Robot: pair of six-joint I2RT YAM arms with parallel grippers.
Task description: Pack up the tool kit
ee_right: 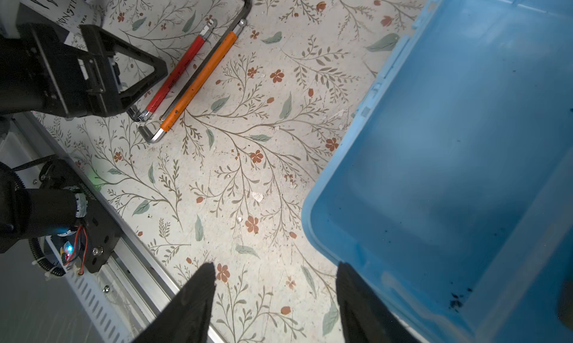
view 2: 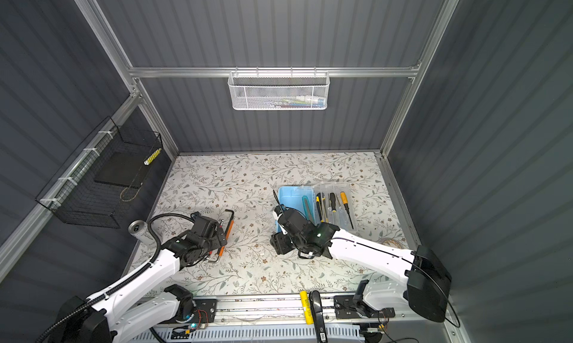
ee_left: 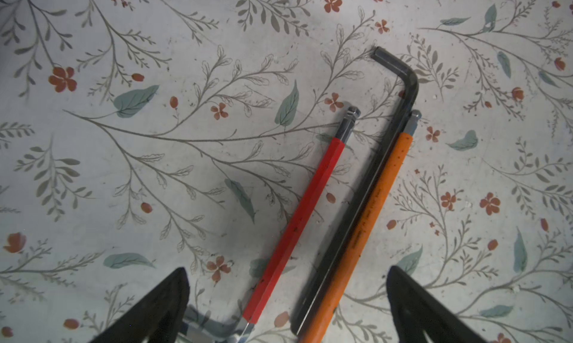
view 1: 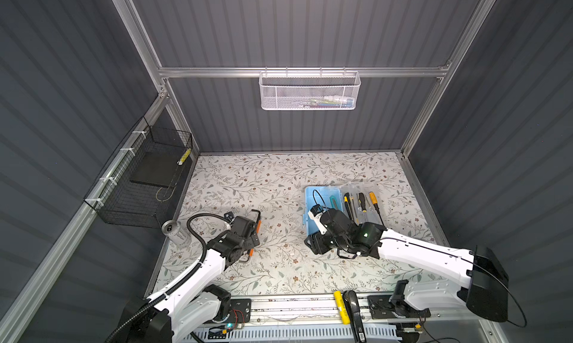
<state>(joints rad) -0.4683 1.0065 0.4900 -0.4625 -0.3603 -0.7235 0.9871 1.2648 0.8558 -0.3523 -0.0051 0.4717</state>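
While your left hand (ee_left: 287, 267) hung wide open over the hex keys (ee_left: 311, 202) and your right hand (ee_right: 276, 264) gaped by the box (ee_right: 449, 124), both empty, gripping a key seemed next.

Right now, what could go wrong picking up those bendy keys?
The red key, black key and orange key lie close together under the open left gripper; it might grab two, or nudge one away.
The can stands by the left arm and could get knocked.
The right gripper hangs close to the box rim and may bump it.
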